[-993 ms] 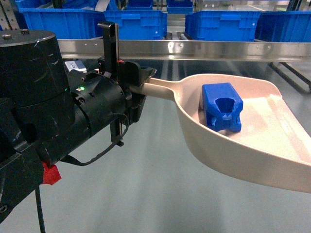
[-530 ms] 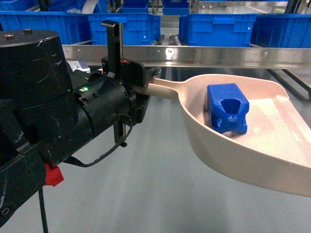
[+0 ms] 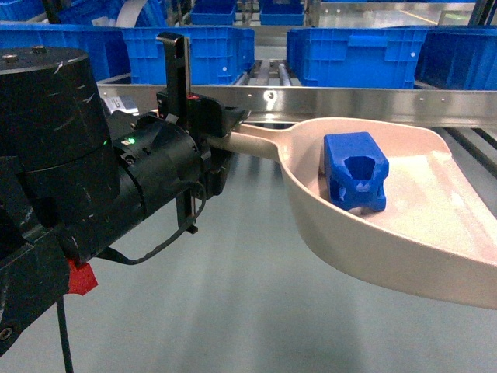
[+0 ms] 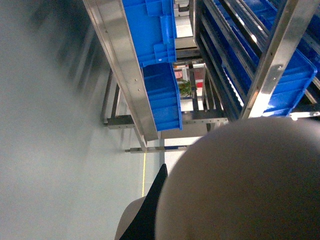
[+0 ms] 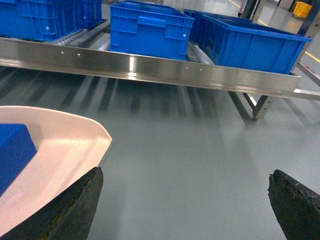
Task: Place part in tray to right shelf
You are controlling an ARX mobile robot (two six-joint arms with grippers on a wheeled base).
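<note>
Head view: left gripper (image 3: 221, 132) clenched on handle of tray (image 3: 435, 256), blue part (image 3: 355, 171) inside. Right gripper (image 5: 185, 205) spread, holding nothing. Best to keep tray level toward shelf rail (image 3: 365, 103) ahead.

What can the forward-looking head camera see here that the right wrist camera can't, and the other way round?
Only the head view shows the left gripper shut on the handle of the tray, and the whole blue part resting inside.

Only the right wrist view shows the right gripper, its dark fingers spread open above bare floor, holding nothing.

Both show the tray, the part (just a corner in the wrist view), the steel shelf rail and blue crates behind.
</note>
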